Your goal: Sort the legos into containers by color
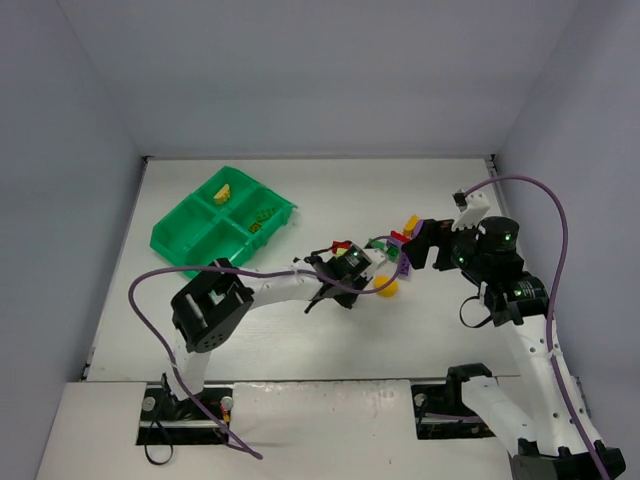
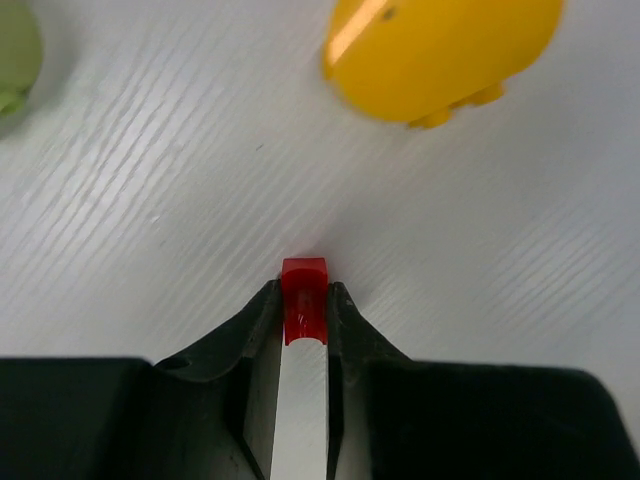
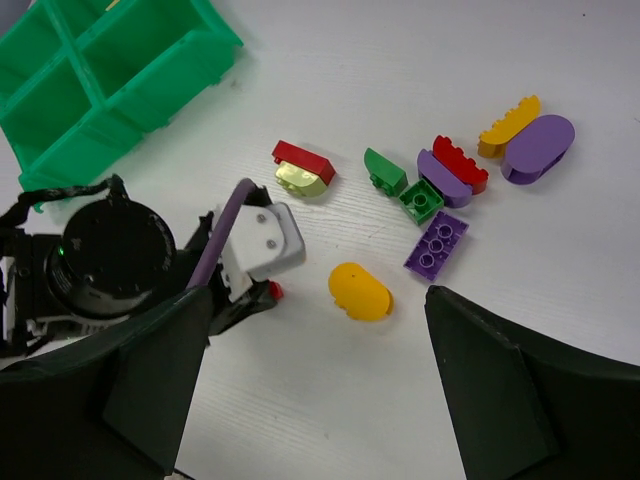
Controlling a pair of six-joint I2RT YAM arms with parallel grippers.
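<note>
My left gripper (image 2: 304,305) is shut on a small red lego (image 2: 304,298) right at the table surface; the same red lego (image 3: 275,291) shows at the fingertips in the right wrist view. A rounded yellow lego (image 2: 440,55) (image 3: 360,292) (image 1: 386,288) lies just beyond it. My right gripper (image 3: 330,400) hovers open above this spot with nothing between its fingers. More legos lie past it: a red brick on a lime one (image 3: 303,168), a green wedge (image 3: 385,171), a purple plate (image 3: 436,244), and a purple oval (image 3: 538,148). The green tray of containers (image 1: 160,243) (image 3: 130,130) sits far left.
Inside the tray, a yellow piece (image 1: 225,191) lies in the far compartment and lime pieces (image 1: 262,218) in the right one. A lime lego (image 2: 15,60) sits at the upper left edge of the left wrist view. A purple cable (image 3: 215,240) runs over the left wrist.
</note>
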